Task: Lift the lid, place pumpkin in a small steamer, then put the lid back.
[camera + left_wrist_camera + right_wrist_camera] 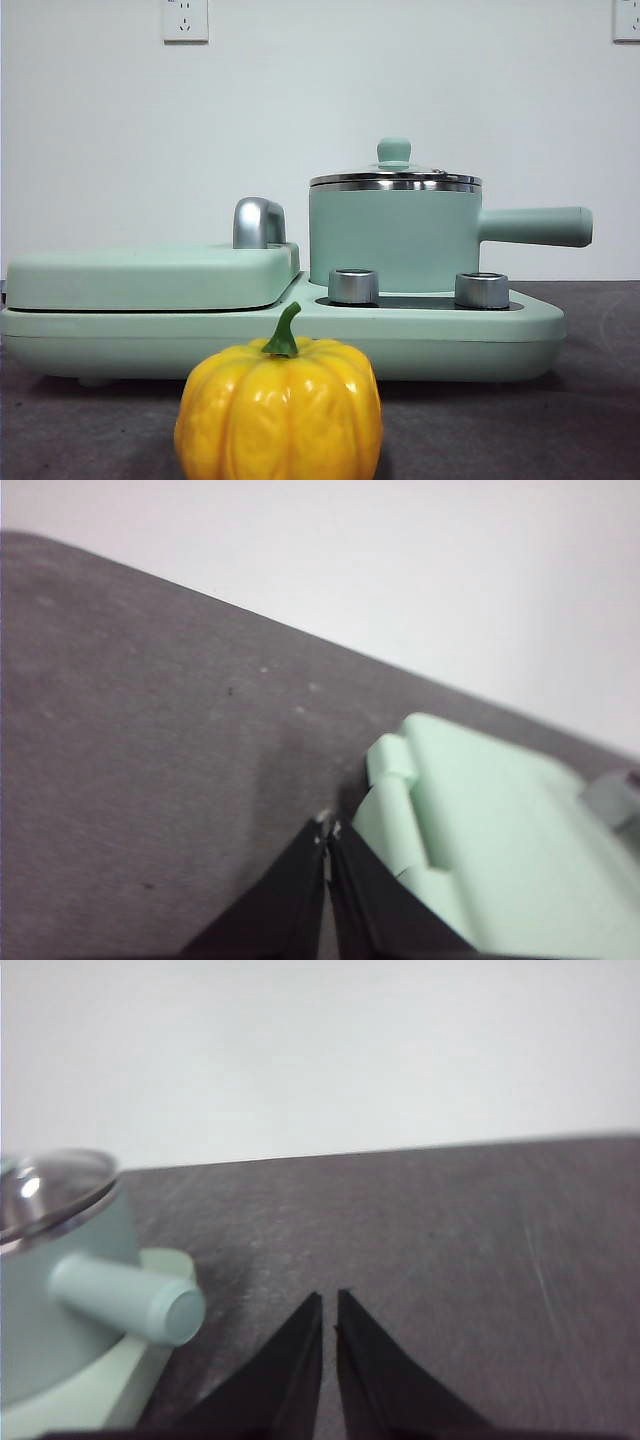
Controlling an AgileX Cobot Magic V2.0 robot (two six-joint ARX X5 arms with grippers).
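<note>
The dark grey worktop (600, 400) carries a wide mint-green cooker base (450, 335), which fills the middle of the front view. On the base at 9 o'clock lies a flat mint-green cover (150, 275) with a chrome handle (258, 222). At 3 o'clock on the base stands the small steamer (392, 238), upright, its long handle pointing toward 3 o'clock. The lid (395, 176) sits closed on the steamer's steel rim, knob up. The pumpkin (279, 412) rests on the worktop at 6 o'clock, just in front of the base, stem up. Two steel knobs (353, 285) stand before the steamer. The left hand (326, 832), jaws pressed together and empty, hangs beside the cover's corner. The right hand (329, 1305), likewise closed on nothing, hangs over bare worktop near the steamer's handle.
</note>
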